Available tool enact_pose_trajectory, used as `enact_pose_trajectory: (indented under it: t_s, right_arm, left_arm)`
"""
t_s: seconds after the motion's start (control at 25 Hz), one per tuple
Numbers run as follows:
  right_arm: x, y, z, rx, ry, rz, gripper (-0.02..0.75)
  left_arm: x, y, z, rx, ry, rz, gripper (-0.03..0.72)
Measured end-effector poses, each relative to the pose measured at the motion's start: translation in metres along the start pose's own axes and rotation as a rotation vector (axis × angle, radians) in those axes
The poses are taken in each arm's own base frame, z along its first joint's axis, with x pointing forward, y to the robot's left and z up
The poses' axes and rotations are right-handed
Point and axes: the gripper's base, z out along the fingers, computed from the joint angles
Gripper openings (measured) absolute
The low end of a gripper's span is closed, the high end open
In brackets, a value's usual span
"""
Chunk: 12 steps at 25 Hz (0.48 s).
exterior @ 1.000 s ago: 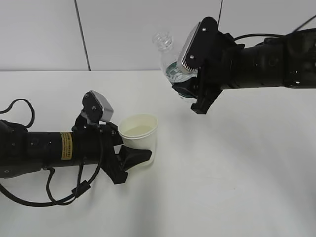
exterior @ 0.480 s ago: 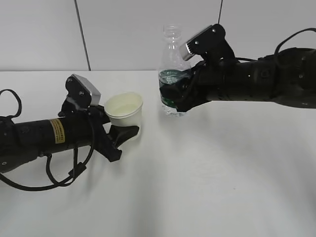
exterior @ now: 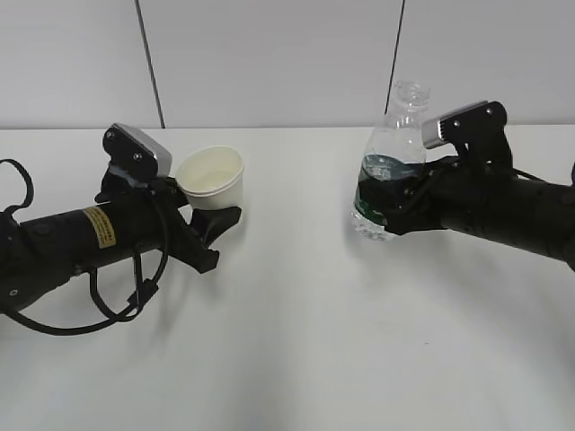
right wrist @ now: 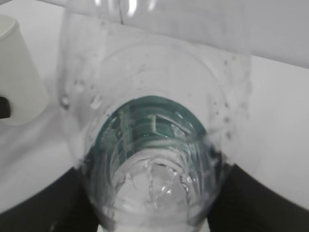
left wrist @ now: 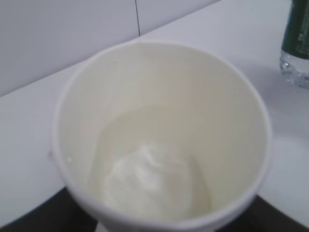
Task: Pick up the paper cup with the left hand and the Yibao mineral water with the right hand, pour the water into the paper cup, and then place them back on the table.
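Observation:
The paper cup point(exterior: 212, 179) is held a little tilted above the left of the table point(exterior: 296, 350), and my left hand point(exterior: 218, 205) is shut on its wall. In the left wrist view the cup point(left wrist: 159, 96) fills the frame, with water point(left wrist: 154, 174) in its bottom. My right hand point(exterior: 395, 205) is shut on the green label of the Yibao mineral water point(exterior: 388, 171). The bottle is capless and nearly upright, its base low over the table right of centre; contact cannot be told. From above the bottle point(right wrist: 154, 145) hides most of the fingers point(right wrist: 263, 203).
A grey wall with two dark vertical seams point(exterior: 149, 63) rises behind the table's far edge. The left arm's black cable point(exterior: 117, 310) loops down onto the tabletop. A wide strip of white table lies between cup and bottle.
The right hand turned the bottle from tipped over back to upright and carried it right and down. The left hand carried the cup left and away from the bottle.

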Motion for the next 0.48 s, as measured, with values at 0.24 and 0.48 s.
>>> enact_pose_trajectory:
  t_s: [0.24,0.48]
  right_arm:
    - [0.014,-0.002,0.001,0.042,-0.083,0.025,0.414]
    - [0.031,-0.004,0.011,0.045,-0.137,0.065,0.414]
  left_arm:
    - [-0.001,0.003,0.0,-0.035,-0.012,-0.014,0.442]
    - [0.01,0.006,0.003,-0.073,0.004,-0.012,0.442]
